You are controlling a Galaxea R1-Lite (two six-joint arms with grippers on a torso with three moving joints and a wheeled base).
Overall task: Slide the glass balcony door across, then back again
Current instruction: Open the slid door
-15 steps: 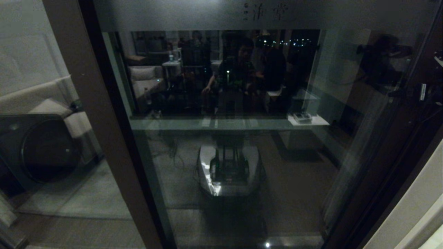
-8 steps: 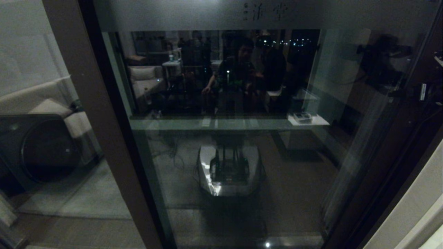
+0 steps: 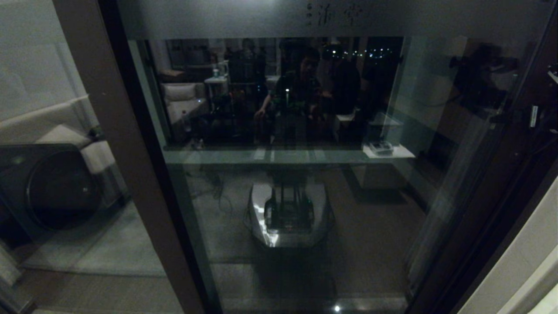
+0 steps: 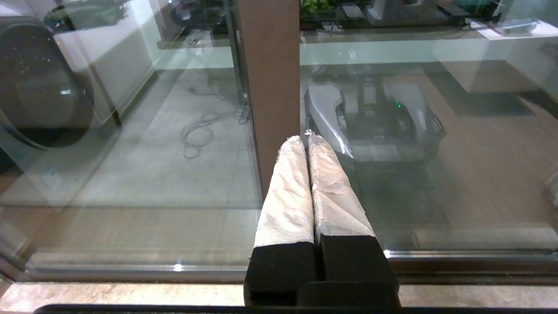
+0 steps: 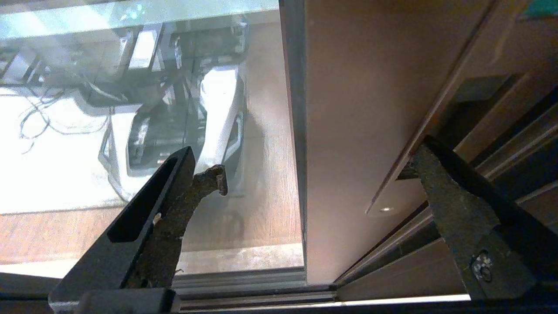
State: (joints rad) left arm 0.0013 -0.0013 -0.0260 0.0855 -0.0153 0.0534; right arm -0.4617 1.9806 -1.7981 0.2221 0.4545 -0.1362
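Observation:
The glass balcony door (image 3: 305, 196) fills the head view, with a frosted top band carrying small characters (image 3: 335, 17) and a brown left stile (image 3: 117, 152). In the left wrist view my left gripper (image 4: 305, 137) is shut and holds nothing. Its white-wrapped fingertips are pressed together right at the brown stile (image 4: 270, 87), at its edge towards the glass. In the right wrist view my right gripper (image 5: 321, 159) is open, and the door's other brown stile (image 5: 348, 109) stands in the wide gap between its fingers. Neither gripper shows plainly in the head view.
A dark round-fronted machine (image 3: 56, 187) stands behind the glass on the left. My own base is reflected in the pane (image 3: 287, 213). The metal floor track (image 4: 130, 272) runs along the door's foot. A pale wall (image 3: 523, 261) borders the lower right.

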